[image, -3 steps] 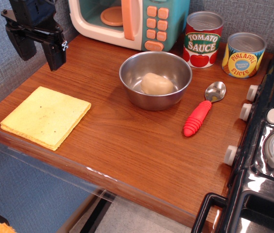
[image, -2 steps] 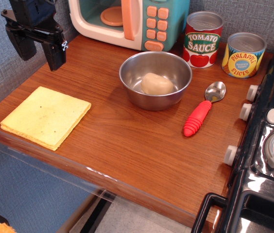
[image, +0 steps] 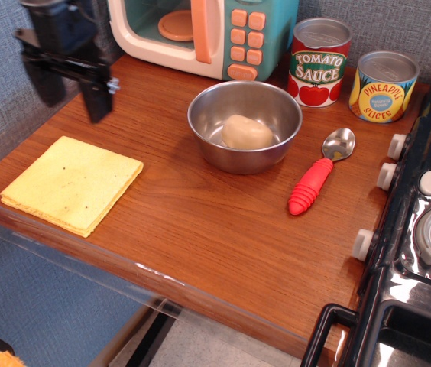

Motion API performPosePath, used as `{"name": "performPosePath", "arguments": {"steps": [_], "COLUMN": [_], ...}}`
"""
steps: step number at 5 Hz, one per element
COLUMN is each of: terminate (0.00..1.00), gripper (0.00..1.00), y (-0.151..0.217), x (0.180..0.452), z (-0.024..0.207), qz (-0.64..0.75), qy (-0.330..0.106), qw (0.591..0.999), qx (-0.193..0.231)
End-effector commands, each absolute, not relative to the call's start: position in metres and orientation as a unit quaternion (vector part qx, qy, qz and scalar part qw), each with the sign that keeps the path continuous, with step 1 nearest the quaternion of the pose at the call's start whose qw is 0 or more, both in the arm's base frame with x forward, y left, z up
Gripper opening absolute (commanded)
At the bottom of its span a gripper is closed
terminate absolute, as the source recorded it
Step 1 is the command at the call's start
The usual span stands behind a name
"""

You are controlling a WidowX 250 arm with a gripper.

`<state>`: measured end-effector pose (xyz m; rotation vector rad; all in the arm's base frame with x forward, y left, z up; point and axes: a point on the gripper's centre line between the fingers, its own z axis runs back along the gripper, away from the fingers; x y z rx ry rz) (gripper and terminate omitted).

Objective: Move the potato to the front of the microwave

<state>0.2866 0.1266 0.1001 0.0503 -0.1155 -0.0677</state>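
Observation:
The pale beige potato (image: 246, 131) lies inside a steel bowl (image: 200, 121) at the middle of the wooden counter. The microwave (image: 204, 34) stands at the back, with a cream body, teal front, peach buttons and an orange plate inside. My black gripper (image: 74, 101) hangs open and empty above the counter's back left, left of the microwave and well left of the bowl. Its two fingers (image: 98, 98) point down with a clear gap between them.
A yellow sponge cloth (image: 72, 183) lies at the front left. A spoon with a red handle (image: 319, 180) lies right of the bowl. A tomato sauce can (image: 319, 63) and a pineapple slices can (image: 384, 86) stand at the back right. A toy stove (image: 422, 222) borders the right edge.
My gripper has shifted a little to the right and slightly down, toward the bowl. The potato, bowl and everything else have not moved.

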Motion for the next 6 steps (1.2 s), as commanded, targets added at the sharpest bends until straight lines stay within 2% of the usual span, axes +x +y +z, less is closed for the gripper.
{"name": "performPosePath", "arguments": {"steps": [1,2,3,5,6], "terminate": [0.0,0.0,0.0,0.0,0.0], "gripper": [1.0,1.0,1.0,1.0,1.0], "y": [0.068,0.035,0.018,0.019,0.023], "x": [0.315,0.344,0.367,0.387,0.393], "z": [0.148,0.141,0.123,0.087,0.073], "qz": [-0.058,-0.022,0.025,0.081,0.124], "qy": [-0.124,-0.116,-0.102,-0.081,-0.085], "qw": [0.988,0.991,0.993,0.991,0.986], "qx": [0.068,0.07,0.049,0.07,0.076]}}
